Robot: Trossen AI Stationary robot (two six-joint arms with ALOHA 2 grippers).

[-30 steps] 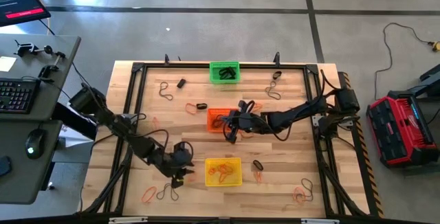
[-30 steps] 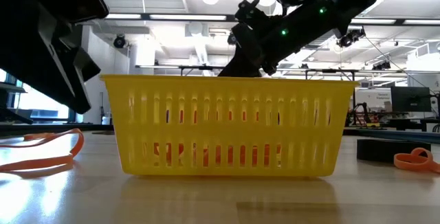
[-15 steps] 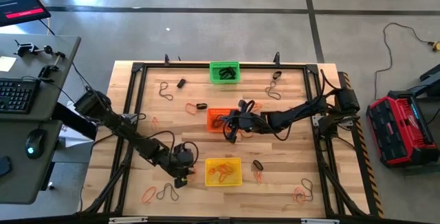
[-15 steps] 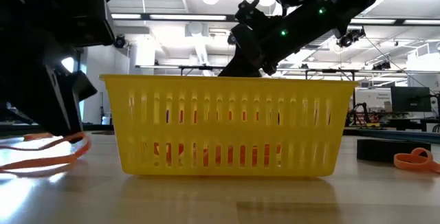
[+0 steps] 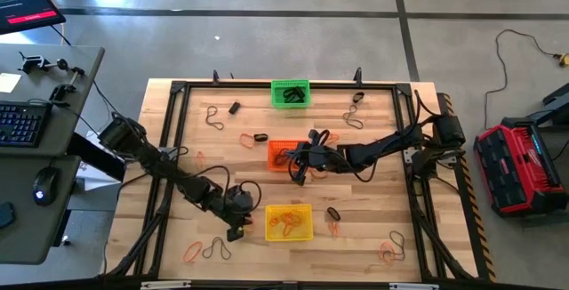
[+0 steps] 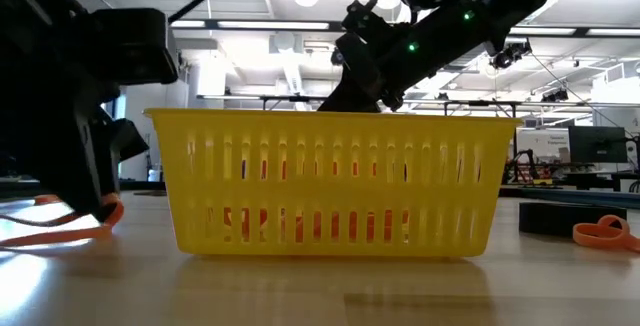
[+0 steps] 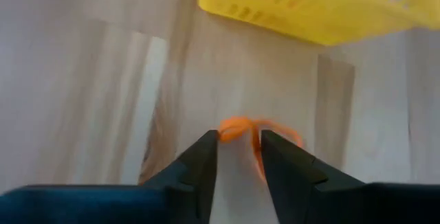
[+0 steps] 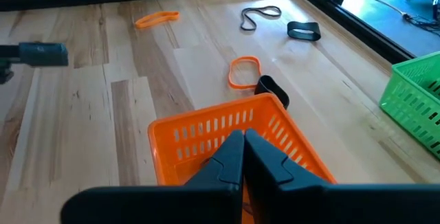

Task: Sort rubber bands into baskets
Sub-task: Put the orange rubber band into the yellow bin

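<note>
From above, the left gripper (image 5: 235, 231) sits low on the desk (image 5: 373, 192) just beside the yellow basket (image 5: 289, 222), which holds orange bands. Its wrist view shows narrowly parted fingers (image 7: 201, 161) straddling a thin orange rubber band (image 7: 242, 128) lying on the wood. The right gripper (image 8: 243, 141), pressed shut, hangs over the orange basket (image 8: 206, 131).

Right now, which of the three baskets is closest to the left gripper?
The yellow basket, just beside the left gripper near the table's front edge. The orange basket and green basket sit farther back.
</note>
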